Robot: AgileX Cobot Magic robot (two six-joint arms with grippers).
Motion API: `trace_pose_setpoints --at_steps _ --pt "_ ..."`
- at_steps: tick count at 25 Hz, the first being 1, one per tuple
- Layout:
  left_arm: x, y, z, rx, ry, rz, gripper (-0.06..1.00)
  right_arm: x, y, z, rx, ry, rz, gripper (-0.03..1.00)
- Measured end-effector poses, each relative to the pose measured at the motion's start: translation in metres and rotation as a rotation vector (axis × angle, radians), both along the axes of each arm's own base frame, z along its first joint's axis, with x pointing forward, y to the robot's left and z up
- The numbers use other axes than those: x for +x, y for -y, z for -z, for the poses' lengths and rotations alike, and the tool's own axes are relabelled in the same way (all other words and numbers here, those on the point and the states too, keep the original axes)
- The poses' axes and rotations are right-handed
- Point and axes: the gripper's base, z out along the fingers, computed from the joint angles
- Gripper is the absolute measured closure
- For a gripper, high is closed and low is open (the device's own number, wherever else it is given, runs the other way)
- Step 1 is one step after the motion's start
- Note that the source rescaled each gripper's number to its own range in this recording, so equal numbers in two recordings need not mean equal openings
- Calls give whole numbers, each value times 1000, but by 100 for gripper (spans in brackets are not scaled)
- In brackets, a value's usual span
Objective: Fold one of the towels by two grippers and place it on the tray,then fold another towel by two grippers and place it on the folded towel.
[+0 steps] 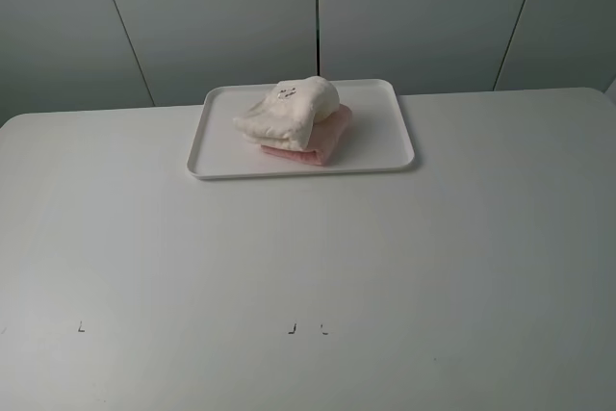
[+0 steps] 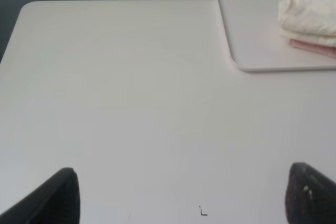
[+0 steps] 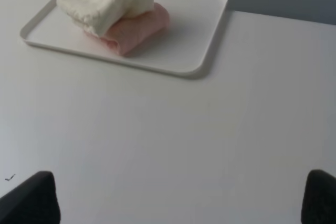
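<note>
1. two towels sit stacked on the white tray (image 1: 385, 156): the folded pink towel (image 1: 325, 141) below, the cream-white towel (image 1: 289, 113) bundled on top of it. the task looks finished, judging by how they lie.
2. left gripper (image 2: 181, 195): its two black fingers (image 2: 58, 198) stand wide apart with nothing between them but bare table (image 2: 131, 103). the tray is well ahead of these fingers and off toward the outer side of one of them; only its near corner and the edge of the stack show in the left wrist view.
3. right gripper (image 3: 181, 198): fingers (image 3: 31, 200) likewise spread wide, empty, over bare table. the tray (image 3: 199, 40) lies well ahead of them, shifted toward one finger's side, with both towels clear in view.
4. neither gripper appears in the high view, so both are far back from the tray.
5. what could go wrong: the cream-white towel is a loose, rounded bundle that overhangs the pink one on one side, not a flat fold. it may slump or slide off the pink towel if the table is jolted or an arm brushes the tray.
6. any fresh reach toward the stack risks a finger dragging the top towel off or pushing the light tray across the table.
</note>
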Motion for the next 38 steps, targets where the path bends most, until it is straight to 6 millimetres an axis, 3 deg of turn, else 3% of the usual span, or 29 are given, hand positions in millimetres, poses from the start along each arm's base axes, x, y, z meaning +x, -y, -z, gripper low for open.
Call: trace_pose_setpoints --at_steps 7,13,30,38 --pt "5 2 22 0 -37 11 -6 -7 5 3 -23 49 7 -3" --pt "17 5 37 -1 -34 20 -6 2 2 22 -49 -8 5 -3" --pt "21 7 39 9 -10 40 -6 4 1 23 -40 12 9 -3" --pt "21 6 39 15 -7 35 -6 3 -1 22 -37 9 258 -3"
